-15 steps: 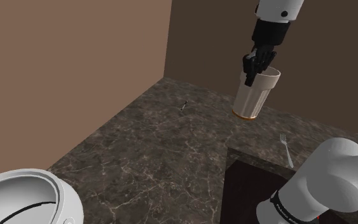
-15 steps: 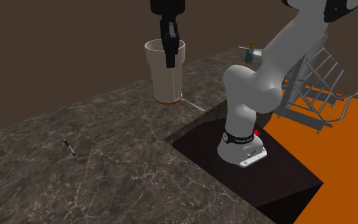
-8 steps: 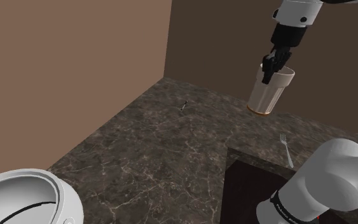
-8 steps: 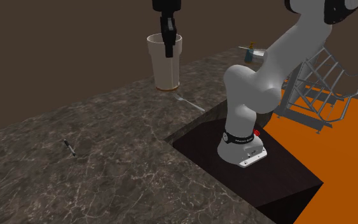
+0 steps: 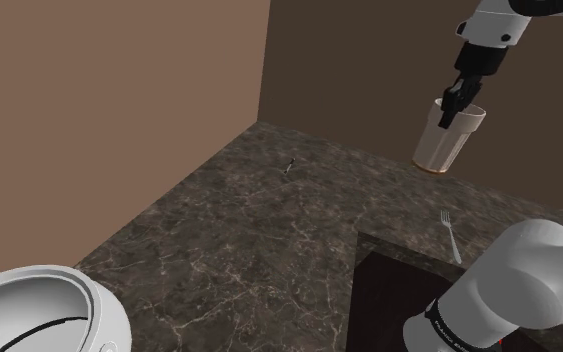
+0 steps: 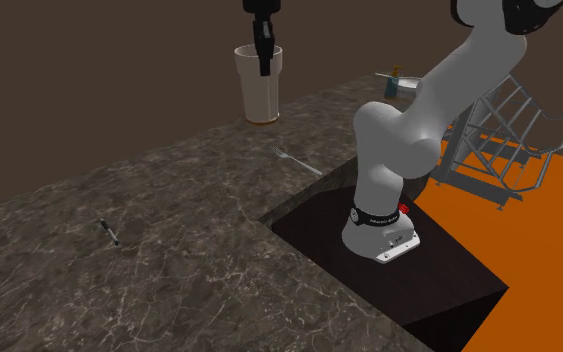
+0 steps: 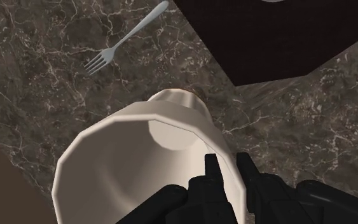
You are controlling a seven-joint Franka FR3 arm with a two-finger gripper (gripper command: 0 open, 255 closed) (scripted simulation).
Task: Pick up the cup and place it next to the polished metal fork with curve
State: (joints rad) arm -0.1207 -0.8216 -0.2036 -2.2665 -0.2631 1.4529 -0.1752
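Observation:
A tall cream cup [image 5: 448, 142] with a brown base hangs in the air above the dark marble counter [image 5: 269, 240], tilted a little. My black gripper [image 5: 456, 101] is shut on the cup's rim, one finger inside and one outside. In the second exterior view the cup [image 6: 259, 90] is held by the gripper [image 6: 263, 58] over the counter's far edge. The wrist view looks down into the cup [image 7: 145, 159] from my gripper [image 7: 228, 172], and the metal fork [image 7: 123, 41] lies on the counter below and beyond it. The fork [image 5: 450, 233] rests near the stand's recess; it also lies on the counter as the fork [image 6: 296, 160].
A small dark utensil [image 5: 291, 166] lies near the wall corner, also seen as the utensil [image 6: 110, 231]. A white round appliance [image 5: 39, 310] sits at the shoulder view's lower left. A wire rack [image 6: 504, 130] stands on an orange surface beyond the arm's base [image 6: 384, 235].
The gripper has carried the cup toward the shoulder view's right and slightly higher, away from the wall corner and closer to above the fork. The grip is unchanged.

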